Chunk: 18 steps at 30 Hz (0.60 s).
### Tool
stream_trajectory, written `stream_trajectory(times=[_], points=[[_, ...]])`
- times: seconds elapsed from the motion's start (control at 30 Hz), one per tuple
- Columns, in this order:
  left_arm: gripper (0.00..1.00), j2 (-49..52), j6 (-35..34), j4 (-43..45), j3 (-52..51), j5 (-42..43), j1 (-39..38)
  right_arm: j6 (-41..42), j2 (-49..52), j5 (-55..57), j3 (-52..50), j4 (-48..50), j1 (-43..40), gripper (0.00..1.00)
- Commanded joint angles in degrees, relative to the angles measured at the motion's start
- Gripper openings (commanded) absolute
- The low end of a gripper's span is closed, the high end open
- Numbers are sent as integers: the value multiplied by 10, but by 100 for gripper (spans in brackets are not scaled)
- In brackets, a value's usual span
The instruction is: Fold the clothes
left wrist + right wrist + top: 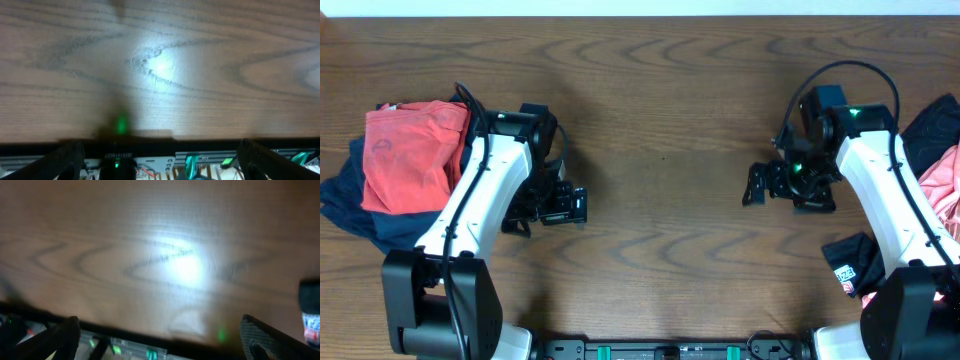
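Note:
A coral-red shirt lies folded on a navy garment at the table's left edge. A black garment and a pink garment are heaped at the right edge. A black piece with a printed label lies at the front right and also shows in the right wrist view. My left gripper is open and empty over bare wood, right of the red shirt. My right gripper is open and empty over bare wood, left of the right heap.
The brown wooden table lies between the two arms. Its front edge, with a metal rail and wiring below it, runs along the bottom of both wrist views.

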Motion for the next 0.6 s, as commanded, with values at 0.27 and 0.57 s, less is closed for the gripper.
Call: stream_trajectory(times=[0.27,0.57], points=[[98,-259,3,87,-124,-16,-5,17,-129,4,-78,72,-2,99],[98,-635,-3,195,-242,-40,-5,45,-437,113,-269,274,16,99]])
